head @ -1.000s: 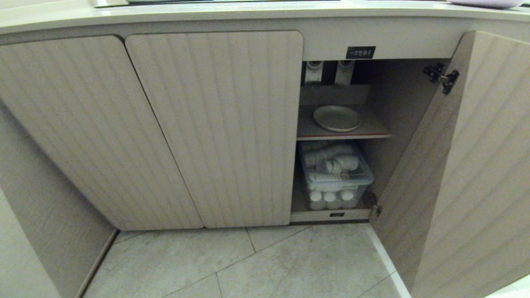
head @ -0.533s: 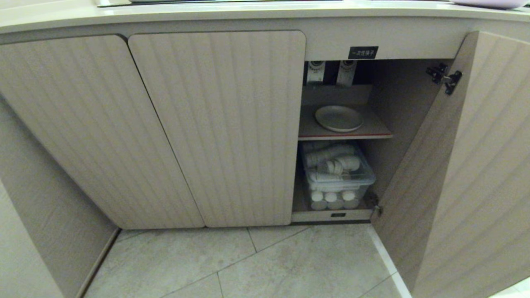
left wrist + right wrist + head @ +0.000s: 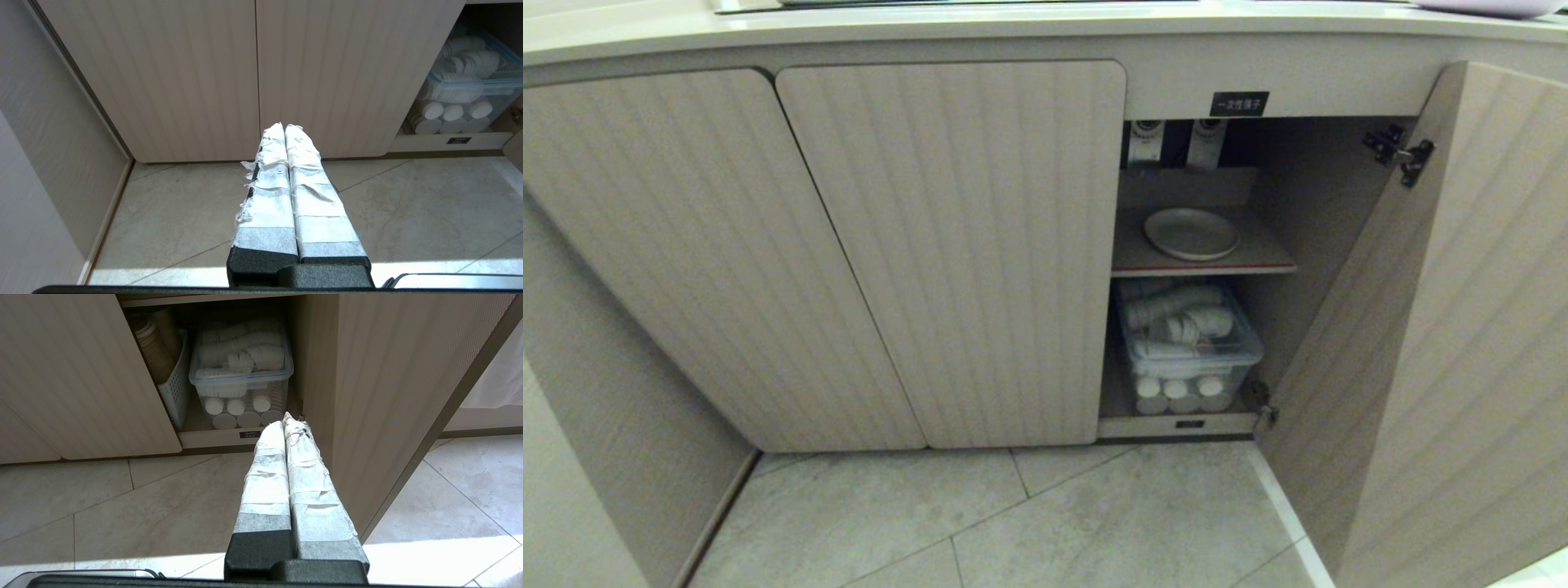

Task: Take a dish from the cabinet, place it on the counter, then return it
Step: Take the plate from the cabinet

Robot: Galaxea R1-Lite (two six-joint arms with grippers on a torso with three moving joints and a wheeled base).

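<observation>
The cream-white dish lies flat on the red-edged shelf inside the cabinet, whose right door stands wide open. The counter runs along the top of the head view. Neither arm shows in the head view. My left gripper is shut and empty, low over the floor tiles in front of the closed doors. My right gripper is shut and empty too, near the cabinet's lower opening beside the open door.
A clear plastic bin of white cups and lids fills the lower compartment, with a white basket beside it. Two closed ribbed doors lie to the left. A side wall bounds the left, and tiled floor lies in front.
The whole head view shifted slightly to the right early in the second, so the camera moved a little. The dish and doors have kept their places.
</observation>
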